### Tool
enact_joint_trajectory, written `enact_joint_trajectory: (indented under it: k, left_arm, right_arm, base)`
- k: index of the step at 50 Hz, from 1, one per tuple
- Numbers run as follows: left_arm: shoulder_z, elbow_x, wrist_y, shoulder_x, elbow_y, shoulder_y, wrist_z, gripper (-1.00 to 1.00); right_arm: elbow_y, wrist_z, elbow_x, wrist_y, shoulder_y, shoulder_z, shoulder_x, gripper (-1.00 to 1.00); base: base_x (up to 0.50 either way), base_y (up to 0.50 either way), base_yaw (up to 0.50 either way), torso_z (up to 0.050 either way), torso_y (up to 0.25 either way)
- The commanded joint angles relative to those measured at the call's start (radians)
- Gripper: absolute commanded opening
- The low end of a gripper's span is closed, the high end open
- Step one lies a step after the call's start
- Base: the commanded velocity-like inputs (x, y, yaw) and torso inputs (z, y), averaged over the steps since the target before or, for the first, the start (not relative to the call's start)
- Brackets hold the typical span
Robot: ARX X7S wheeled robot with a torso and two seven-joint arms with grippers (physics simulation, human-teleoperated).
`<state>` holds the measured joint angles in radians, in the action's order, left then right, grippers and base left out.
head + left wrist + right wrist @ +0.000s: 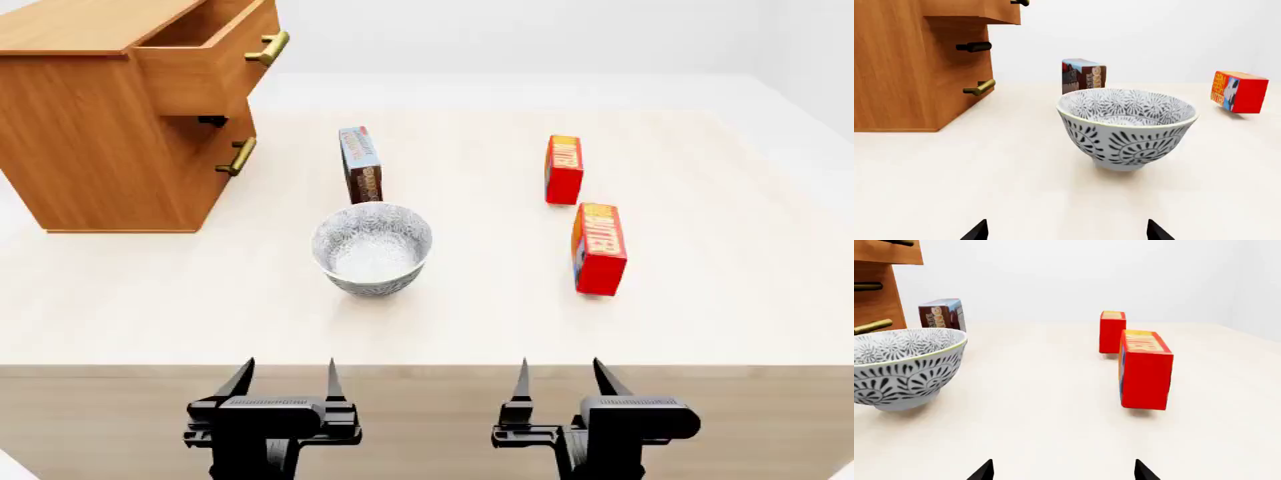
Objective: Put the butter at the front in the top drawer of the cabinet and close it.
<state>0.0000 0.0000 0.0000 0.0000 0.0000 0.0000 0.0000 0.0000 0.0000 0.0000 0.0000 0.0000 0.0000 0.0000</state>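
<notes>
The butter (599, 248) at the front is seen right of centre in the head view, standing on edge on the counter (747, 300), with bare surface around it and the second carton (563, 169) just behind. The top drawer (214, 55) of the cabinet (94, 140) is pulled open at upper left. A patterned bowl (372, 247) and pudding box (360, 164) stand between. At the bottom edge, the left gripper (284, 378) and right gripper (559, 376) are shown with jaws spread, holding nothing.

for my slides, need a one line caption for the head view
Both open grippers, left and right, wait before two butter cartons, front butter, a bowl and the top drawer pulled open.
</notes>
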Motion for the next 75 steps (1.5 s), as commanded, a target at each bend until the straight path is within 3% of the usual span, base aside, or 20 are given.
enact_joint_trajectory:
  k: [1, 10, 32, 41, 58, 75]
  left_arm:
    - [0.018, -0.013, 0.005, -0.017, -0.001, 0.001, -0.017, 1.00]
    - [0.046, -0.057, 0.042, -0.048, -0.002, -0.002, -0.023, 1.00]
    - [0.079, -0.117, 0.017, -0.083, 0.039, -0.004, -0.045, 1.00]
    - [0.100, -0.122, -0.147, -0.119, 0.221, -0.029, -0.065, 1.00]
    - [0.083, -0.192, -0.591, -0.161, 0.560, -0.187, -0.127, 1.00]
    - [0.047, -0.246, -0.816, -0.164, 0.698, -0.303, -0.190, 1.00]
  right_arm:
    - [-0.002, 0.021, 0.016, -0.001, -0.001, -0.019, 0.015, 1.00]
    - [0.004, 0.066, 0.051, 0.001, 0.018, -0.054, 0.034, 1.00]
    - [-0.079, 0.113, 0.078, 0.025, -0.013, -0.087, 0.090, 1.00]
    - [-0.189, 0.152, 0.042, 0.159, 0.009, -0.124, 0.103, 1.00]
    - [-0.319, 0.188, 0.029, 0.380, 0.133, -0.172, 0.104, 1.00]
    - [-0.416, 0.216, 0.047, 0.399, 0.158, -0.190, 0.113, 1.00]
  base:
    - [0.00, 0.00, 0.00, 0.000, 0.000]
    - [0.00, 0.00, 0.00, 0.004, 0.000]
    - [0.00, 0.00, 0.00, 0.050, 0.022]
    - [0.00, 0.00, 0.00, 0.050, 0.022]
    - [0.00, 0.00, 0.00, 0.048, 0.019]
    - [0.04, 0.03, 0.00, 0.005, 0.000]
